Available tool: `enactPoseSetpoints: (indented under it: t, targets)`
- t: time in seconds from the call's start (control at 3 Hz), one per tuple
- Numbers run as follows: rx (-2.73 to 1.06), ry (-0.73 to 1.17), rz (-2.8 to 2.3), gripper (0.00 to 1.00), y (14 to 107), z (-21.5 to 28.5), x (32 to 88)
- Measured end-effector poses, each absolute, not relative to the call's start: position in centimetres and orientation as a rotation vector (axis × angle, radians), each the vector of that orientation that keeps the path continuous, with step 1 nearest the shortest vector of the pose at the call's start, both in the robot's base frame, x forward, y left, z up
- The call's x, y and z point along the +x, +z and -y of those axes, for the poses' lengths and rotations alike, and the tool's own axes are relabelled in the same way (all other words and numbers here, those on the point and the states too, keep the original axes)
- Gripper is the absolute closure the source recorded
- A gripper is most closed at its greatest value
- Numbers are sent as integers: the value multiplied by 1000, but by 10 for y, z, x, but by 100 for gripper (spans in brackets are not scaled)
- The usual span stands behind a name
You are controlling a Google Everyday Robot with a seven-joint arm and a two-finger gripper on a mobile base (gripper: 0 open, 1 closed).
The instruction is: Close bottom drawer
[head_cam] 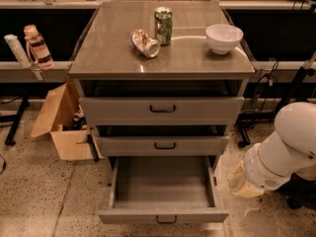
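Note:
The bottom drawer [163, 216] is pulled far out of the grey cabinet, low in the camera view. Its flat grey front has a small dark bar handle [166, 220], and its plain grey tray [163, 181] holds nothing. Above it, the middle drawer [163, 145] and the top drawer [162, 109] stick out a little. My white arm [286, 152] comes in from the right. My gripper [240, 181] is at its pale tan end, just right of the open drawer's right side and apart from it.
On the cabinet top [108, 58] lie a crushed can [145, 43], an upright green can [163, 25] and a white bowl [224, 37]. An open cardboard box [61, 127] stands on the floor at the left. Bottles [38, 47] sit on the left shelf. Cables and a stand leg are at the right.

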State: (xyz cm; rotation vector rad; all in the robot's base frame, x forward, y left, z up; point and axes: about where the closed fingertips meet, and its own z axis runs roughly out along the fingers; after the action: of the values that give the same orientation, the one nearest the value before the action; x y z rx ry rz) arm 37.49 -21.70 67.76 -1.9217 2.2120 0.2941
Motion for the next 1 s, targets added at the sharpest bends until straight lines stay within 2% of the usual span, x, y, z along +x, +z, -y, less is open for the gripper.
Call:
enactPoseSetpoints:
  t: [1.0]
  targets:
    - [-1871,263,-2239,100,623,211,372]
